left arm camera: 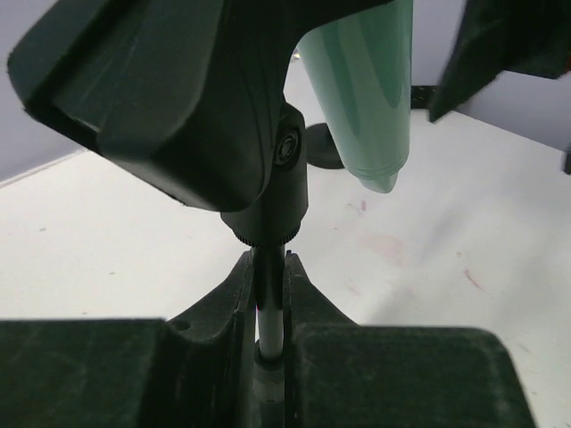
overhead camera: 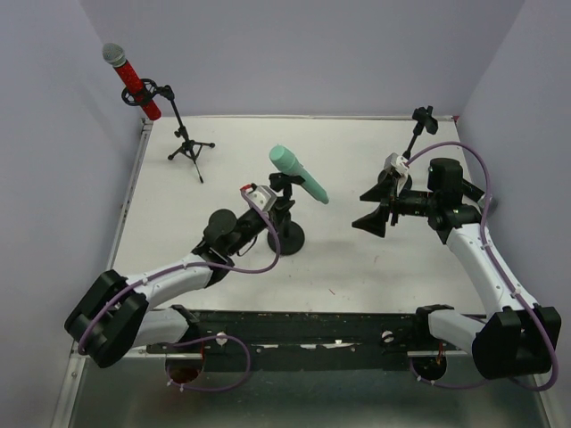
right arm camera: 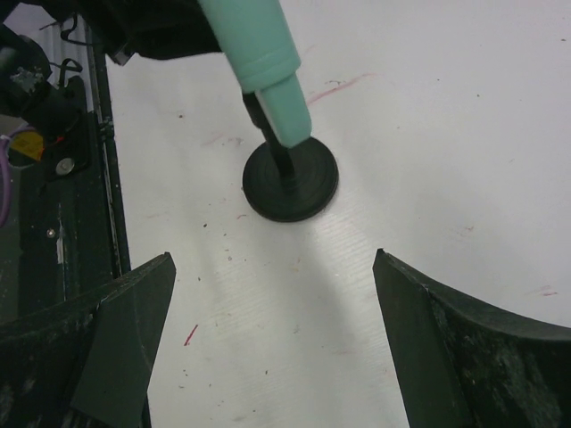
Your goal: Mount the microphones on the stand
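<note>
Centrally on the counter (overhead camera: 357, 267), left hand (overhead camera: 278, 207) clenches the stand post (left arm camera: 269, 325); mint-green microphone (overhead camera: 299, 176) points its tail toward released right hand (overhead camera: 368, 210).

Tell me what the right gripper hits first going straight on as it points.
Probably the lower end of the mint-green stick microphone on the black round-based stand; the right gripper faces it, though depth is uncertain.

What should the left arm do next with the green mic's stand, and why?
Probably open the left gripper and back off. The mint-green microphone already sits in the clip and the right gripper is open and clear, so the pole likely needs no steadying.
</note>
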